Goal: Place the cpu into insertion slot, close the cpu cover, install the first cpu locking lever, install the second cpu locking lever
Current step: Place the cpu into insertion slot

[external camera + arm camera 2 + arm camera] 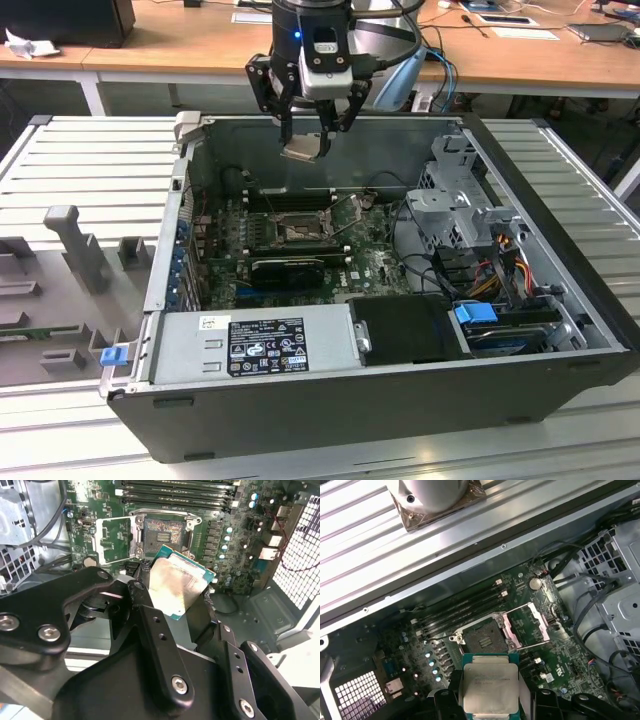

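Tool [307, 140]: closed on the cpu [305, 149], 2 fingers pinching 2 opposite edges of the chip; it hangs over the inside of the open computer case [545, 230].
Cpu: held in the air at a slight tilt, well above the board and touching nothing but the fingers. The first wrist view shows its silver-grey top, the second wrist view its pale tan underside.
Insertion slot [481, 637]: bare and uncovered on the green board, apart from the chip, just beside the long memory slots [462, 611].
Cpu cover [529, 622]: swung open, lying beside the socket with its window facing up.
Case: it rests on a ribbed grey tabletop [90, 165].
Handling: I judge the chip light, stiff and flat, easy to carry but fragile underneath. The 2 bare edges look like the right places to hold it, with nothing pressing on either face.
Stage: first step in hand; the chip is not yet seated.
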